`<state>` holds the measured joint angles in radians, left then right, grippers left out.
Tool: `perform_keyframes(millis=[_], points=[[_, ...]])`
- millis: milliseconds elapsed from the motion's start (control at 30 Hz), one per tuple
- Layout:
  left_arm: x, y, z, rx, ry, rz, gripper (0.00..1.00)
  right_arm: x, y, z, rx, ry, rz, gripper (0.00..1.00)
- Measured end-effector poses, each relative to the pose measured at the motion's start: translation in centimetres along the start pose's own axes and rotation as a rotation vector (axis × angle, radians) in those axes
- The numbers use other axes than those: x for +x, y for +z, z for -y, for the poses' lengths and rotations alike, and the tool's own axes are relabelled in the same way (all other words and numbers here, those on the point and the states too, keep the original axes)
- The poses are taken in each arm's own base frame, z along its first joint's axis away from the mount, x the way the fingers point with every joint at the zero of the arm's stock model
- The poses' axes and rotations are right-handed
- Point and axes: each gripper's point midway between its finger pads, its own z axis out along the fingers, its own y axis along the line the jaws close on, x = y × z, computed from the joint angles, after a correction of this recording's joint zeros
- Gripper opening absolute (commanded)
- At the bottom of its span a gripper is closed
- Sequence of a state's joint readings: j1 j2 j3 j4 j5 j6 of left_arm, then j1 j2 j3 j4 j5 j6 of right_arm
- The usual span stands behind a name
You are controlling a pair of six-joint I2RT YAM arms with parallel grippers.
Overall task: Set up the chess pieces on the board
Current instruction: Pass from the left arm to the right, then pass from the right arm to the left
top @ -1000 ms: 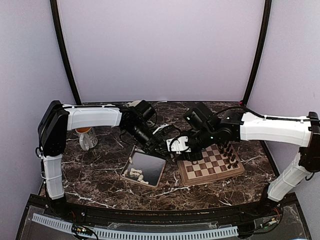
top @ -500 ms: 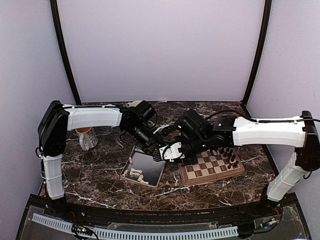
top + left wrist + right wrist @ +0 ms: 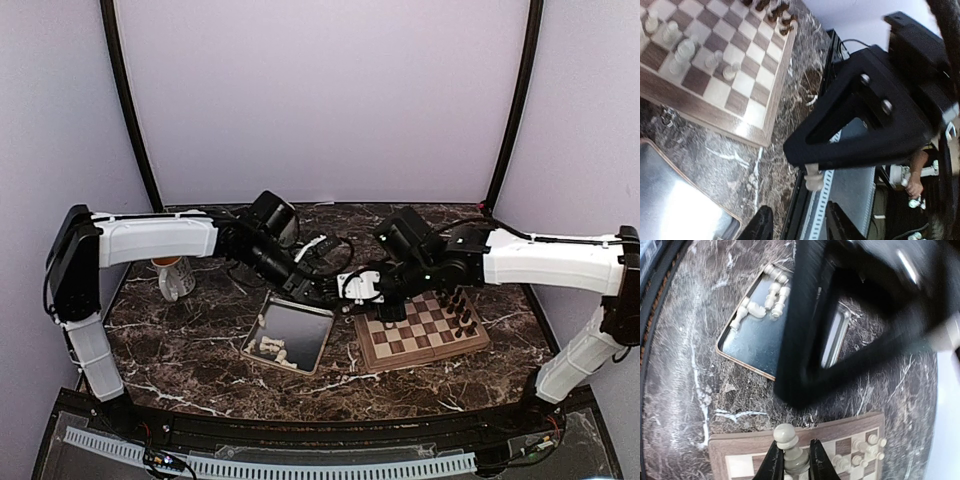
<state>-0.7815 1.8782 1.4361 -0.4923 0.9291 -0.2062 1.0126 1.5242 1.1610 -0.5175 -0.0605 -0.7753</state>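
My right gripper [image 3: 363, 291] is shut on a cream-white pawn [image 3: 788, 438] and holds it over the left edge of the board [image 3: 405, 341]. In the right wrist view the right gripper [image 3: 792, 460] is above the board's tan border [image 3: 740, 445]. My left gripper [image 3: 312, 287] is open and empty, close to the left of the right one, above the far corner of the tray. In the left wrist view the left gripper [image 3: 797, 227] faces the right gripper and the pawn [image 3: 814, 181]. Several cream pieces [image 3: 682, 50] stand on the board [image 3: 700, 107].
A silver metal tray [image 3: 300, 325] left of the board holds several loose cream pieces [image 3: 272, 348], also seen in the right wrist view [image 3: 770, 295]. Dark brown pieces [image 3: 462, 310] stand along the board's right side. A mug [image 3: 172, 275] stands at the far left.
My right gripper swung left up to the left gripper, then came back right over the board's left edge. The left arm's shoulder swung left; its gripper stayed near the tray's far corner.
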Motion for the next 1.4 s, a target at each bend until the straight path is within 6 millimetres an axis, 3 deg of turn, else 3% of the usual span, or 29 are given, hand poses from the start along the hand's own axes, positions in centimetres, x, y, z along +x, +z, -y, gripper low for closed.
perform_keyframes(millis=[133,200,433,733,1400], points=[[-1.0,-2.7,1.7,-0.104,0.183,0.187,0.39,1.3,-2.7,1.5,-0.025,0.178,0.117,0.11],[-1.8,-4.5,3.2,-0.186,0.357,0.338,0.39,1.6,-3.9,2.2,-0.049,0.268,0.186,0.11],[-3.4,-2.0,8.6,-0.217,0.716,0.533,0.40,0.8,-6.3,2.3,-0.221,0.482,0.400,0.13],[-6.1,-0.4,7.4,-0.201,0.757,0.608,0.35,-0.5,-7.8,1.7,-0.338,0.549,0.507,0.14],[-6.4,0.3,8.4,-0.129,0.795,0.596,0.04,-0.6,-8.0,1.9,-0.358,0.583,0.530,0.15]])
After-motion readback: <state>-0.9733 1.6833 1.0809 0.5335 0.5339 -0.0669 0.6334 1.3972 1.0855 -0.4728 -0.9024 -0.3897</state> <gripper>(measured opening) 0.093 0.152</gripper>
